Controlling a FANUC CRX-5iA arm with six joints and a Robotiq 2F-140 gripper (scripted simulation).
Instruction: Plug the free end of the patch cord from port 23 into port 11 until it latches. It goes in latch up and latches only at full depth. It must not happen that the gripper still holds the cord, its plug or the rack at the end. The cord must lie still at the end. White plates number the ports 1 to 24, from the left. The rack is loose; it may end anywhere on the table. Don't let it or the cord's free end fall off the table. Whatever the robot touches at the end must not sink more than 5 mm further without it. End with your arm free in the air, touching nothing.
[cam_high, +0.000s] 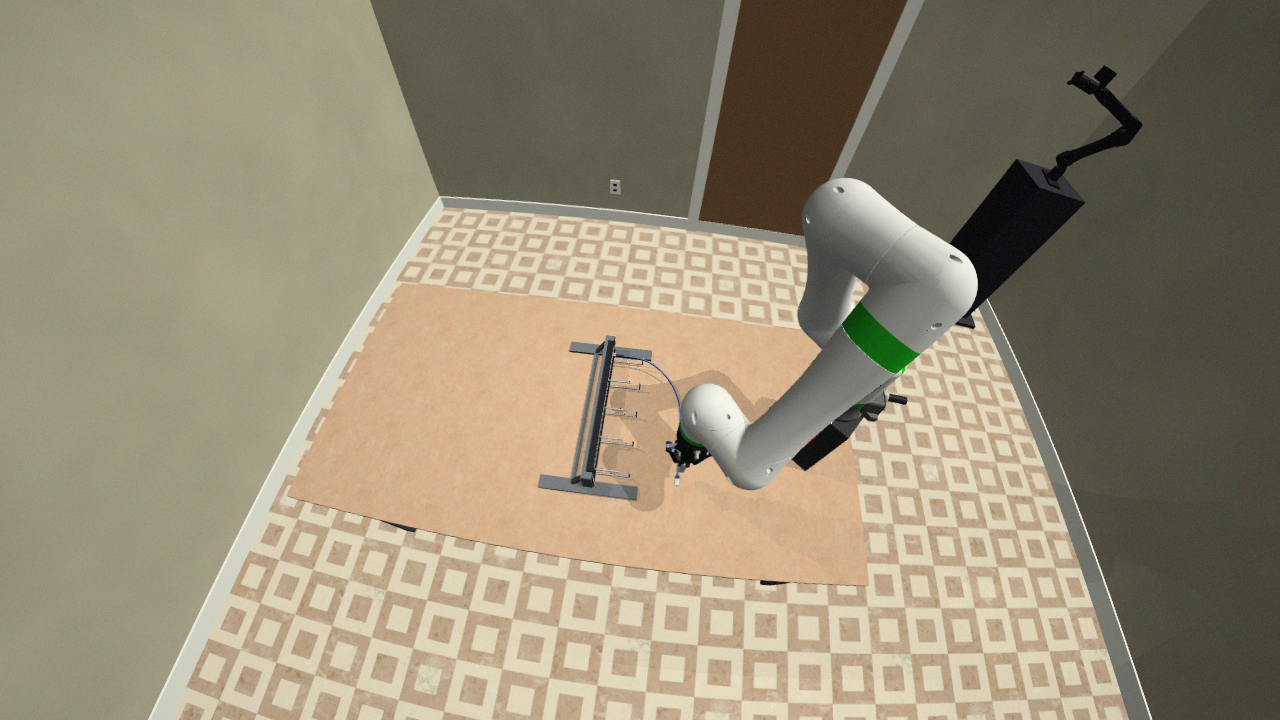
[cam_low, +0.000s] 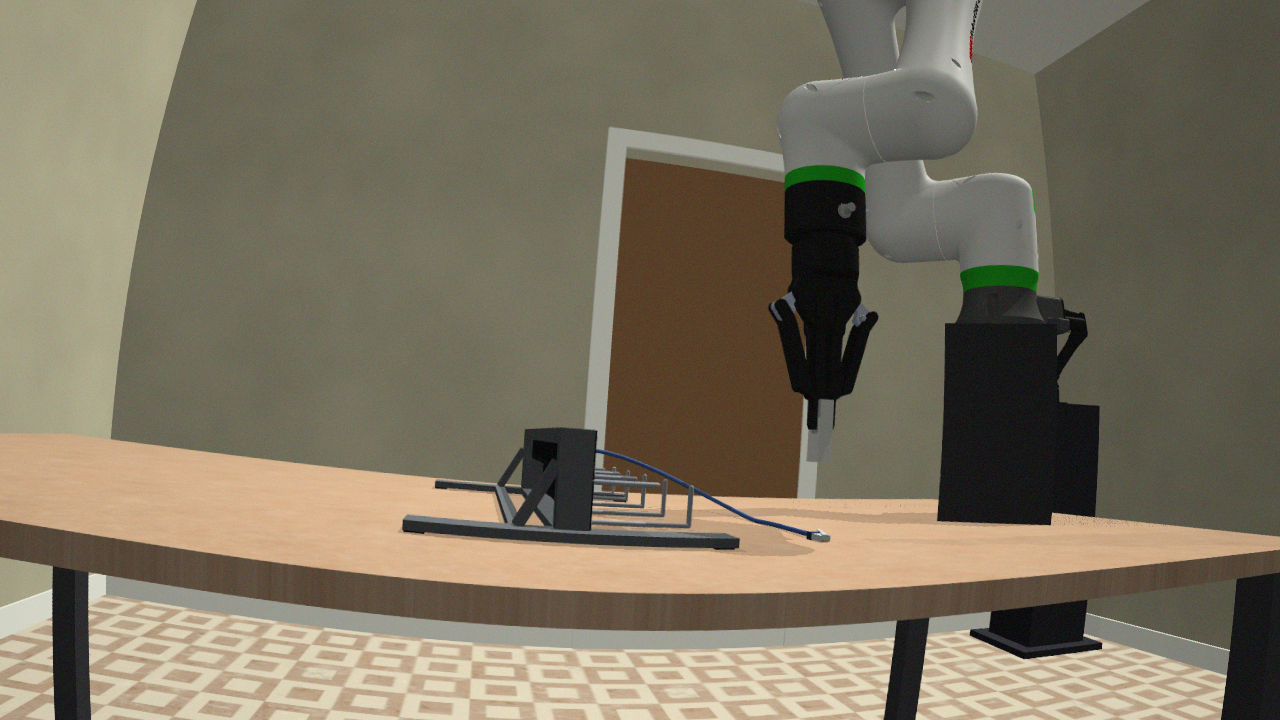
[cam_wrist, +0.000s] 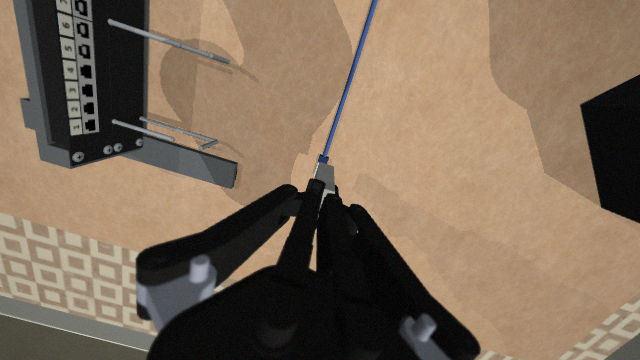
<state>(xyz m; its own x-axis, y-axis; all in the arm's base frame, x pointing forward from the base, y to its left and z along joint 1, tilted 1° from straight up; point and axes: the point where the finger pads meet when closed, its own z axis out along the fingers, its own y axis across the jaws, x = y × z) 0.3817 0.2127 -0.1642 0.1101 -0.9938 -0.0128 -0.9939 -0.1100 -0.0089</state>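
Observation:
The dark patch-panel rack (cam_high: 593, 411) (cam_low: 559, 488) (cam_wrist: 105, 75) stands on the wooden table (cam_high: 447, 402) (cam_low: 223, 510) (cam_wrist: 450, 125). In the wrist view its white plates show only the lowest port numbers. The blue patch cord (cam_high: 666, 380) (cam_low: 716, 505) (cam_wrist: 350, 80) arcs from the rack's far end down to the table. Its free plug (cam_low: 819, 535) lies flat there, near the rack's port-1 end. My gripper (cam_high: 680, 461) (cam_low: 819, 443) (cam_wrist: 322, 175) is shut and empty, pointing straight down, well above the plug. In the wrist view the fingertips hide the plug.
Thin metal cable-management bars (cam_low: 662, 510) (cam_wrist: 165, 40) stick out of the rack's front toward the cord. The robot's black pedestal (cam_low: 998, 420) (cam_wrist: 615, 145) stands to the right of the plug. The table edge and floor (cam_wrist: 50, 260) lie close beyond the rack's port-1 end.

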